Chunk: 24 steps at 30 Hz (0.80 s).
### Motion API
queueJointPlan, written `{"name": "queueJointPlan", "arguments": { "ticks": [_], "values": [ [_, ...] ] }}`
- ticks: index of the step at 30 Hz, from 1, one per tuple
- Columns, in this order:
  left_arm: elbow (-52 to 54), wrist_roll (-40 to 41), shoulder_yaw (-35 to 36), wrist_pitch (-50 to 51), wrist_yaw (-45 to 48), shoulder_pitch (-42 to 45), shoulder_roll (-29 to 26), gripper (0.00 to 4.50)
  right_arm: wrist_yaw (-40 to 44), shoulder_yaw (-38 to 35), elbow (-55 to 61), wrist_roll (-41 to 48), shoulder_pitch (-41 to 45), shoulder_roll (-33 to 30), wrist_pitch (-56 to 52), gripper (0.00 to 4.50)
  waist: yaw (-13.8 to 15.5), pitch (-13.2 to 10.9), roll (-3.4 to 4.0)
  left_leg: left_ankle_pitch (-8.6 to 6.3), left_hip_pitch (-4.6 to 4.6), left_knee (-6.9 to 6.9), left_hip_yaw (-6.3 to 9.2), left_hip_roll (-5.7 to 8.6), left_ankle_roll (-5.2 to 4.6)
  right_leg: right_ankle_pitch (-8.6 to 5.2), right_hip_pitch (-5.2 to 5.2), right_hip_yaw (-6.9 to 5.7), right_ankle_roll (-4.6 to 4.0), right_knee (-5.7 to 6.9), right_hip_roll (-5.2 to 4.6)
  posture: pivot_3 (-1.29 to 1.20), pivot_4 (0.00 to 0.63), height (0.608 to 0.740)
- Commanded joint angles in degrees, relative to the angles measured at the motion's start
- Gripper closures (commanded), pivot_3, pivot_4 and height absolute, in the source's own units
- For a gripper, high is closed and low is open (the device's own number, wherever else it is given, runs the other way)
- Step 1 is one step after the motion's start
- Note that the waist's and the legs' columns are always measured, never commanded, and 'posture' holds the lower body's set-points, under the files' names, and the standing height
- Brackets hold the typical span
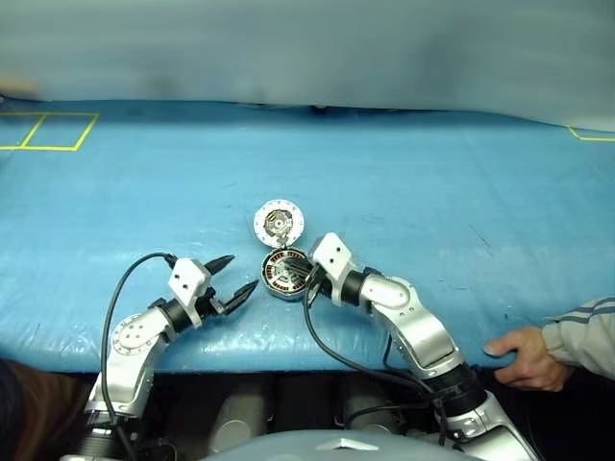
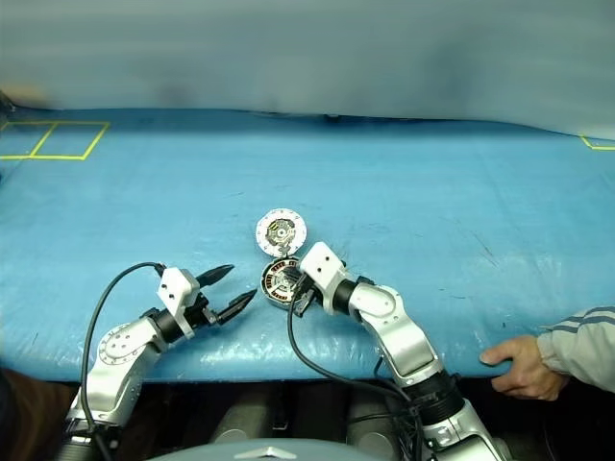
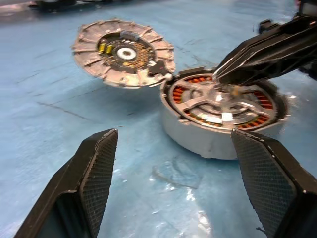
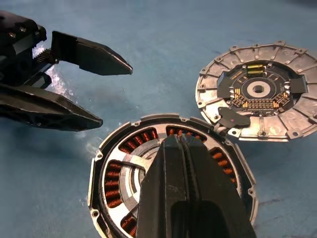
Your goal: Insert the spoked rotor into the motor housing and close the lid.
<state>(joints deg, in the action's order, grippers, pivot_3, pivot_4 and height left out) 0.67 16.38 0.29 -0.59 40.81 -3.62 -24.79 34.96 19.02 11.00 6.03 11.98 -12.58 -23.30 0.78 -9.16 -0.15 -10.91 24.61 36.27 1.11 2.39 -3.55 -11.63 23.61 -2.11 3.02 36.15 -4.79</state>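
Two round motor parts lie side by side near the middle of the blue-covered table (image 1: 461,173), closer to its near edge than its far edge. Squat round motor housing (image 4: 114,183), silver-grey shell with copper-orange windings in a ring, sits nearest the near edge. Spoked rotor (image 3: 218,101), shiny silver spokes over the windings, sits inside the housing; black rim not discernible. Flat silver-white round lid (image 4: 257,91), small holes along its edge and a dark circuit-like centre with gold contacts, lies just beyond the housing toward the far edge, its rim touching or overlapping the housing's rim; it looks slightly tilted in the left wrist view. No readable brand, label or lettering on any part.

Right gripper (image 4: 185,144), black fingers pressed together with nothing between them, tip down on the rotor's hub area inside the housing. Left gripper (image 1: 233,275), fingers spread wide and holding nothing, points at the housing from its left, just beside it, apart from it.

Yellow tape lines (image 1: 48,132) mark the far left corner of the table. Person's hand (image 1: 524,357) in a grey striped sleeve rests on the near edge at the right.
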Motion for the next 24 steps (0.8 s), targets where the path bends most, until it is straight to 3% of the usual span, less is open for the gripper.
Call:
{"name": "queueJointPlan", "arguments": {
  "ticks": [1, 12, 24],
  "values": [
    [0.04, -0.72, 1.94, 3.29, -4.06, 1.68, 0.45, 1.01, -0.45, -2.78, 3.96, 2.86, 0.23, 0.58, -0.4, 4.5, -0.04, 0.0, 0.0, 0.0, 0.0, 0.0, 0.0, 0.0, 0.0, 0.01, -0.01, 0.01, 0.01, 0.0, 0.01, 0.0, 0.15, 0.74],
    [-5.46, -4.08, 0.3, 8.74, -8.01, 8.34, 2.2, 4.47, -2.31, -6.2, 6.56, 5.71, -1.31, -0.5, -2.03, 4.5, 0.07, 0.0, -0.01, 0.02, 0.0, 0.04, 0.01, 0.0, 0.03, 0.06, -0.01, 0.04, 0.01, 0.0, 0.06, 0.0, 0.15, 0.74],
    [-17.85, -5.21, 2.47, 10.22, -16.85, 21.47, 8.91, 4.47, -2.8, -6.35, 7.8, 5.72, -3.5, -3.24, -2.32, 4.5, 0.09, 0.0, -0.03, 0.01, 0.05, 0.29, 0.02, 0.0, 0.0, 0.14, -0.09, 0.07, 0.1, 0.04, 0.14, 0.0, 0.15, 0.74]
  ]
}}
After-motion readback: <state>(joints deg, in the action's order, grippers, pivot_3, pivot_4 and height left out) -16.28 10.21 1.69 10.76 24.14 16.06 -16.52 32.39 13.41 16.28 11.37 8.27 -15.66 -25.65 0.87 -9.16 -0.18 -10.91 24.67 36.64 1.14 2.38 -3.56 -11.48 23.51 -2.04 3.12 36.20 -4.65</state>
